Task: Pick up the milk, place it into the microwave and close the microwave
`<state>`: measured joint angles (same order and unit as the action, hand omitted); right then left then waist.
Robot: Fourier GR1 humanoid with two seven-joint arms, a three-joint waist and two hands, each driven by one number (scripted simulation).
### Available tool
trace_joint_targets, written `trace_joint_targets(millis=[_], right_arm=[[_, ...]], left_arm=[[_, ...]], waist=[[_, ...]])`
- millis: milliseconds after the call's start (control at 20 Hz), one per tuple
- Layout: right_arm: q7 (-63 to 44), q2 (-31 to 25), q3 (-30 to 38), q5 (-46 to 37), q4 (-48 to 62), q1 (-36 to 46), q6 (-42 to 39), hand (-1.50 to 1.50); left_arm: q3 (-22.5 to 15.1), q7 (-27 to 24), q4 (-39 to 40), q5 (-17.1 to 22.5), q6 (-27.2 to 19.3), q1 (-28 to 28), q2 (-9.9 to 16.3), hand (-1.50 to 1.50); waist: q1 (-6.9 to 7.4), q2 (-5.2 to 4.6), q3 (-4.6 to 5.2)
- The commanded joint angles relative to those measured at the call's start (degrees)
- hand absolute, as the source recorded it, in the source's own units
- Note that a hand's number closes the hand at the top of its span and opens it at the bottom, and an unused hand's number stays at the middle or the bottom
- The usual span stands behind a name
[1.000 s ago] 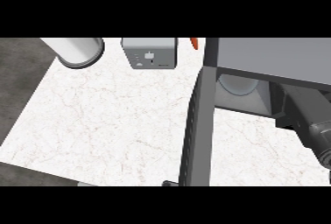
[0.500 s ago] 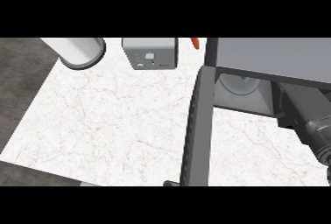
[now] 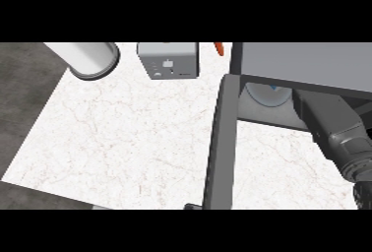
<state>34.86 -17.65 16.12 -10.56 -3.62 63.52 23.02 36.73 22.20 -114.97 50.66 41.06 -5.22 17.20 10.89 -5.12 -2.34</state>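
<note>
The milk (image 3: 267, 93) is seen inside the microwave (image 3: 305, 66), upper right of the frame. The door (image 3: 220, 147) stands open. Placement is judged done; closing remains. The right forearm (image 3: 330, 128) is visible; neither robot hand's state can be told.

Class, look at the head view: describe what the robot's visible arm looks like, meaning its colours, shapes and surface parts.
Only one arm shows, at the right. It is a grey, blocky forearm that narrows into a ribbed, ring-like section. Below that, a black part starts at the frame's edge, probably the elbow side, too cut off to describe. No cables or markings show.
</note>
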Motion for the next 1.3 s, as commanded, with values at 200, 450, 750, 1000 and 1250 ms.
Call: trace_joint_targets(millis=[200, 450, 750, 1000, 1250], right_arm=[[-1.81, 4.86, -0.83, -0.61, -1.34, 5.62, 4.33, -1.5], [-0.86, 3.24, 1.41, 1.72, -2.2, 5.35, 6.67, -1.5], [-0.6, 2.58, -0.9, -0.36, -0.46, 4.53, 5.14, -1.5], [1.16, 2.21, -0.01, 0.81, -0.47, 1.26, 0.47, -1.5], [4.46, 2.69, 2.23, 3.54, -1.97, -1.75, -10.32, -1.5]], left_arm=[[-2.48, 0.21, 1.42, -2.91, 1.4, -0.1, -1.84, -1.5], [-3.1, -0.34, 1.56, -3.61, 2.73, -1.4, -3.41, -1.5], [-4.52, -0.81, 2.77, -5.99, 3.17, -1.37, -5.76, -1.5], [-5.82, -2.94, 1.31, -7.96, 7.92, -4.68, -9.09, -1.5], [-9.19, -4.11, 1.58, -9.47, 11.84, -5.02, -11.68, -1.5]], waist=[[0.06, 1.1, 2.21], [-1.2, 1.76, 2.21], [-3.87, 2.25, 2.27], [-5.25, 2.96, 2.24], [-7.08, 3.51, 2.19]])
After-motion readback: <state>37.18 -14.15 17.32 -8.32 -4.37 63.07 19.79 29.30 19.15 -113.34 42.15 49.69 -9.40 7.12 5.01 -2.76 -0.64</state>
